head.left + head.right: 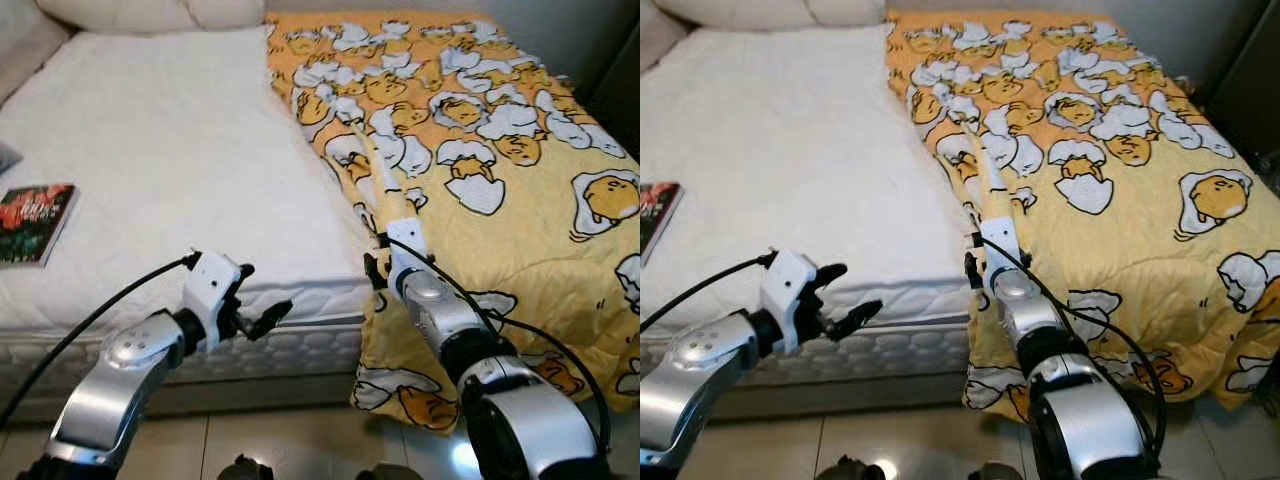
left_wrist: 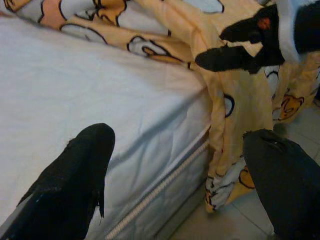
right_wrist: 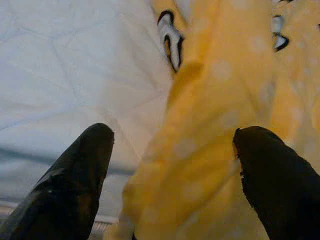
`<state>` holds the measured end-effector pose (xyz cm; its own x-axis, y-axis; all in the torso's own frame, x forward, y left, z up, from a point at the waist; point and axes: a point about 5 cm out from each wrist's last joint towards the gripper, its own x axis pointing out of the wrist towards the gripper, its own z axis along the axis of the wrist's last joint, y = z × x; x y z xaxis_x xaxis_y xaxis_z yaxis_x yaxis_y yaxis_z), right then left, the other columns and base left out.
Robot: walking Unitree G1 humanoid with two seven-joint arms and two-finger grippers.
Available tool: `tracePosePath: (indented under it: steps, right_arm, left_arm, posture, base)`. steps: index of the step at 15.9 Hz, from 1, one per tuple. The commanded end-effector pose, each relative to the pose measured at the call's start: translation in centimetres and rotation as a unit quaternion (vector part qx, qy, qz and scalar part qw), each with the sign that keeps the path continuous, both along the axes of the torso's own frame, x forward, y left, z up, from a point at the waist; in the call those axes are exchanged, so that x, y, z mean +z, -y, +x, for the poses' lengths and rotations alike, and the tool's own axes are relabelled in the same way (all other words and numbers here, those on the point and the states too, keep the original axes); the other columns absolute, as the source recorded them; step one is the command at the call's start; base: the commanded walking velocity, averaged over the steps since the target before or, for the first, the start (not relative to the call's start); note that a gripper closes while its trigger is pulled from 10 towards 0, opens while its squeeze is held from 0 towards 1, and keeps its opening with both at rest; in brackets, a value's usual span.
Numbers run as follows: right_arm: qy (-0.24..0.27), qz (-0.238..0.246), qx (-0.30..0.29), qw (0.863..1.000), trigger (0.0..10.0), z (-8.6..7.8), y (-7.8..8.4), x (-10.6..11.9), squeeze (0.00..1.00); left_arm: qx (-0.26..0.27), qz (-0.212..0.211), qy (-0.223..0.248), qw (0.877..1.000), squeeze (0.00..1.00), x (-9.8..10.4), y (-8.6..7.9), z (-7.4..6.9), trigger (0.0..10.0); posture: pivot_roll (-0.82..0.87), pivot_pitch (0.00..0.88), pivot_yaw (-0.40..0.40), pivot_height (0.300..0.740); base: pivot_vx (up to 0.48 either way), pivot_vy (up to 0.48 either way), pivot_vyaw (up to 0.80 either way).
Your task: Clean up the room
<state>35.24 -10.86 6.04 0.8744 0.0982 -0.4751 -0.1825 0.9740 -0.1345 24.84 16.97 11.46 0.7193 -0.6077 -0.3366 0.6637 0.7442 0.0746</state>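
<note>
A yellow blanket [image 1: 500, 150] printed with egg figures covers the right half of a bed, and its edge hangs to the floor at the foot. The left half is bare white mattress [image 1: 170, 150]. My right gripper [image 1: 383, 250] is at the blanket's left edge near the foot corner. It is open, with a raised fold of the blanket [image 3: 190, 150] lying between its fingers [image 3: 75, 185]. My left gripper [image 1: 262, 295] hovers open in front of the mattress's front edge, left of the blanket, with nothing in it.
A book [image 1: 35, 222] with a dark red cover lies on the mattress at the far left. White pillows [image 1: 150, 12] sit at the head of the bed. Pale tiled floor [image 1: 300, 440] runs along the foot. Dark furniture [image 1: 620, 80] stands at the right.
</note>
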Motion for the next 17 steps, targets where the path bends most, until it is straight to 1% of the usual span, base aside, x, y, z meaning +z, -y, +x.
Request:
tracePosePath:
  steps: [1, 3, 6, 8, 14, 17]
  right_arm:
    - [0.003, -0.013, 0.004, 1.0, 0.0, 0.1, 0.2, 0.1, 0.0]
    - [0.006, -0.022, 0.002, 1.0, 0.0, 0.4, 0.3, 0.3, 0.0]
    - [-0.002, -0.037, -0.005, 0.999, 0.0, 0.3, 0.4, 0.0, 0.0]
    - [-0.008, -0.038, -0.011, 0.999, 0.0, 0.1, 0.5, -0.4, 0.0]
    - [-0.006, -0.034, -0.018, 0.999, 0.0, 0.2, 0.6, -0.3, 0.0]
    - [-0.001, -0.026, -0.016, 1.0, 0.0, 0.3, 0.4, -0.1, 0.0]
  left_arm:
    - [-0.004, 0.001, -0.002, 1.0, 0.09, 0.2, 0.0, -0.2, 10.0]
    - [-0.002, -0.001, -0.008, 1.0, 0.1, 0.1, -0.2, -0.7, 10.0]
    - [-0.025, -0.002, -0.025, 0.999, 0.1, 0.0, 0.2, -1.5, 10.0]
    - [-0.034, 0.0, -0.028, 0.999, 0.1, 0.2, 0.4, -1.9, 10.0]
    - [-0.035, 0.006, -0.034, 0.999, 0.11, 0.4, 0.3, -2.5, 10.0]
    - [-0.039, 0.005, -0.032, 0.999, 0.11, 0.5, 0.5, -2.5, 10.0]
  posture:
    - [-0.01, 0.133, -0.022, 0.74]
    - [-0.01, 0.146, -0.026, 0.74]
    - [0.0, 0.172, -0.027, 0.74]
    - [0.01, 0.189, -0.029, 0.74]
    - [0.01, 0.197, -0.029, 0.74]
    - [0.01, 0.185, -0.027, 0.74]
  base:
    - [0.0, 0.0, 0.0]
    - [0.0, 0.0, 0.0]
    - [0.0, 0.0, 0.0]
    - [0.0, 0.0, 0.0]
    - [0.0, 0.0, 0.0]
    - [0.0, 0.0, 0.0]
